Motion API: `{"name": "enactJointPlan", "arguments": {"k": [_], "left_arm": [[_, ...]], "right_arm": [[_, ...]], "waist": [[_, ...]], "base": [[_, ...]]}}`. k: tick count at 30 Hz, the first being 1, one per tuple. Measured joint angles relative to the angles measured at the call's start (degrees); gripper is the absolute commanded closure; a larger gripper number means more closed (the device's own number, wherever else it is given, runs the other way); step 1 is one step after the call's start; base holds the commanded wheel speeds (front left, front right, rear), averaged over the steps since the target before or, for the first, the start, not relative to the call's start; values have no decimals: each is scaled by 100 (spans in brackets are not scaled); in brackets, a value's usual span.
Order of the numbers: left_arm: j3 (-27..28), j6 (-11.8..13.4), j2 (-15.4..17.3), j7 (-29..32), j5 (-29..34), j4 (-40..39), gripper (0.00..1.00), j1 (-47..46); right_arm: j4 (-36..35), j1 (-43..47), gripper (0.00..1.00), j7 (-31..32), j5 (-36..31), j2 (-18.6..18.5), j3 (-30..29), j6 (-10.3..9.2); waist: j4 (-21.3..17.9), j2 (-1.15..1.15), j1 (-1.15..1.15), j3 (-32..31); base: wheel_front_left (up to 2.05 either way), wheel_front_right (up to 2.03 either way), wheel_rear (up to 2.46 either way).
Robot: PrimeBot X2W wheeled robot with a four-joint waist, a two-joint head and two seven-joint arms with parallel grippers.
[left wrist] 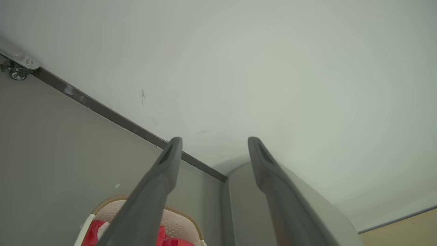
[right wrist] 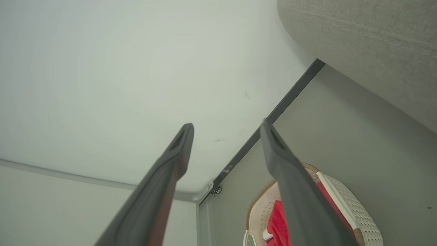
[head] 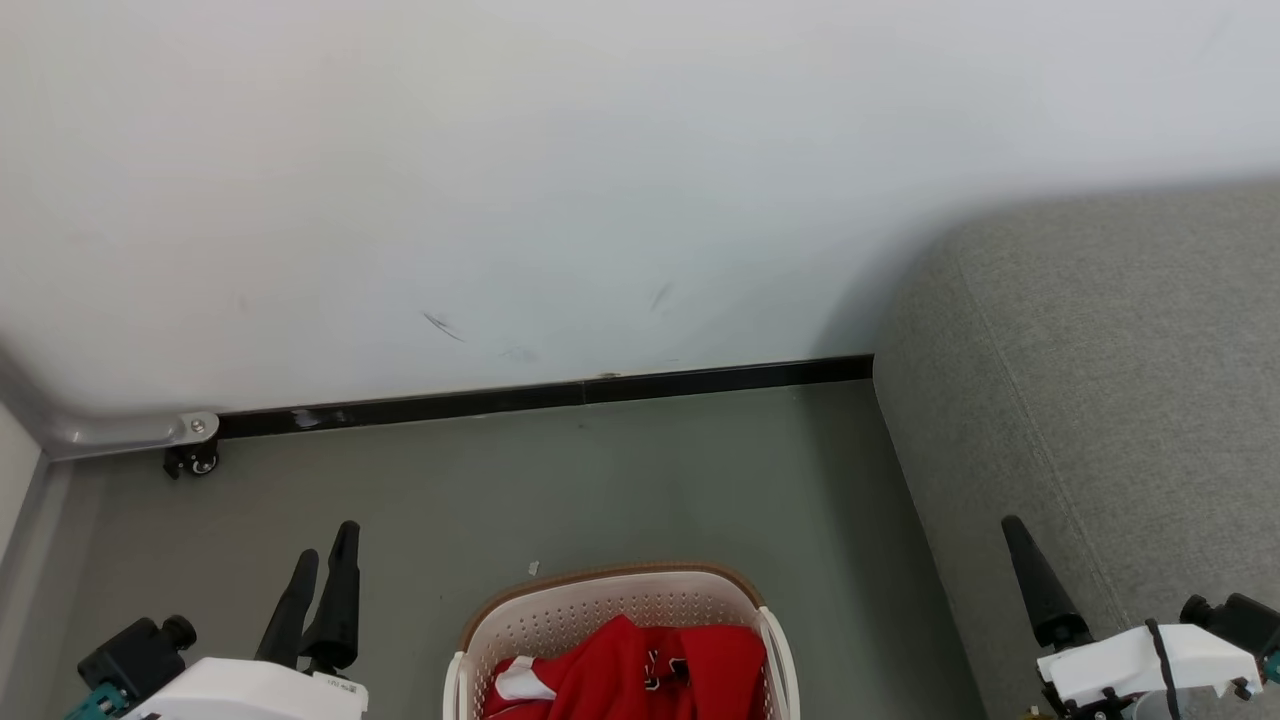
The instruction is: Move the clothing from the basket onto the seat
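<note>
Red clothing [head: 680, 665] lies in the basket [head: 580, 615] at 6 o'clock (the seat [head: 1100, 400] is at 3), and the left hand [left wrist: 215, 143] and right hand [right wrist: 227, 128] are both spread apart, empty.

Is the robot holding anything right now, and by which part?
Nothing is held. The left end effector and right end effector are both open and empty; the clothing lies in the basket.

A pale wall [head: 600, 150] fills the upper frame, with faint dark scuffs [head: 442, 326] near its centre. A black baseboard [head: 560, 392] meets the grey-green floor [head: 600, 480]. At left, a small caster [head: 192, 460] sits under a metal rail [head: 120, 432].
</note>
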Motion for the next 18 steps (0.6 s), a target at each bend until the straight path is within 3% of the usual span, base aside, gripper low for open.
{"name": "enactJointPlan", "arguments": {"k": [6,18], "left_arm": [[-102,74,18,-114,566,-87,0,2],[-309,380,57,-366,1830,-220,0,128]], "right_arm": [[-22,5,0,-81,-619,0,77,0],[-53,51,0,-308,-2015,9,171,4]], "waist": [[5,0,-7,-19],[16,0,-66,-20]], "base": [[0,0,0],[0,0,0]]}}
